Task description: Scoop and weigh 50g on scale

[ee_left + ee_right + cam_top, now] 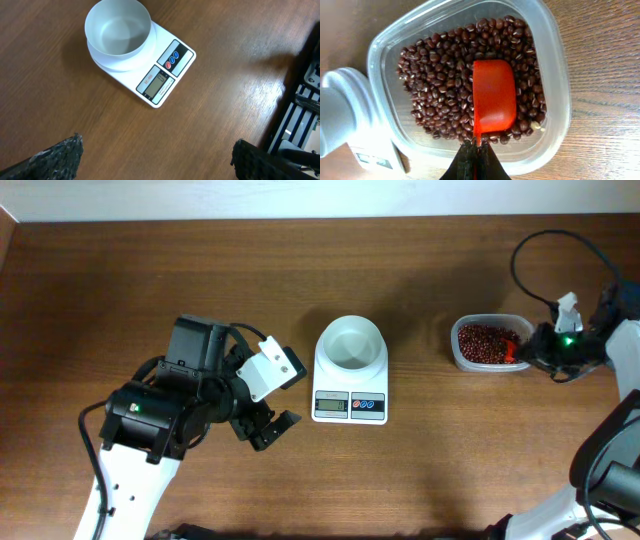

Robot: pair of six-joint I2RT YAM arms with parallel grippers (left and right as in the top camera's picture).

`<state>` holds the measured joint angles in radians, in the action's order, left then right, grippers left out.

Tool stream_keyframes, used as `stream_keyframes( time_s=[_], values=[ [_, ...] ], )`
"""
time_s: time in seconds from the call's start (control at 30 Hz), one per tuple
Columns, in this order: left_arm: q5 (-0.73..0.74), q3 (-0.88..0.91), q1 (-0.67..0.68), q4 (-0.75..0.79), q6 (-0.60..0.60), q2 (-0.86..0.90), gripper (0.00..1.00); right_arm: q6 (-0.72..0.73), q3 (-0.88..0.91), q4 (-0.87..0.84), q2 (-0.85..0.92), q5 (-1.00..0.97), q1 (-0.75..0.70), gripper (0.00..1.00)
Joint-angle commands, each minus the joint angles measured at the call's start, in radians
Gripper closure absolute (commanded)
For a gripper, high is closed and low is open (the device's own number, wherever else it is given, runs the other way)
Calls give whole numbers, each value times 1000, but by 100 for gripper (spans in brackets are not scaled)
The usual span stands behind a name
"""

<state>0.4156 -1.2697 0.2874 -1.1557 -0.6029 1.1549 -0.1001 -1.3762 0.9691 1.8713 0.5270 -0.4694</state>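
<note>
The scale (350,385) sits mid-worktop (450,460), its white bowl (351,343) empty. The left end effector (155,157) hangs wide open just left of it. The right end effector (475,160) pinches the handle of a red scoop (493,97), which lies on red beans (440,95) in a clear tub (555,100).

Your left arm (150,420) was mostly black up near the jaws, with a white lower link, a tiny green light (137,407) and a boxy white camera (272,368) right behind the jaws. Its fingers (59,156) looked dark and rough-textured. Your right arm (625,360) was white, with a black cable (530,250) looping behind the jaws and a green LED (568,340) of its own.
</note>
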Motion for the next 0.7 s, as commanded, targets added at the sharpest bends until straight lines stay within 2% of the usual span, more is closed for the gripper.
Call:
stream_keyframes(
  time_s=[0.0,0.37,0.53,0.67],
  values=[
    [14,-17,-5,2,-15,1,1,5,15,22,13,101,-40,96],
    [14,-17,-5,2,-15,1,1,2,15,31,13,205,-117,96],
    [14,-17,-5,2,-15,1,1,-2,15,45,13,312,-160,96],
    [14,-17,-5,2,-15,1,1,-54,15,66,13,364,-162,96]
  ],
)
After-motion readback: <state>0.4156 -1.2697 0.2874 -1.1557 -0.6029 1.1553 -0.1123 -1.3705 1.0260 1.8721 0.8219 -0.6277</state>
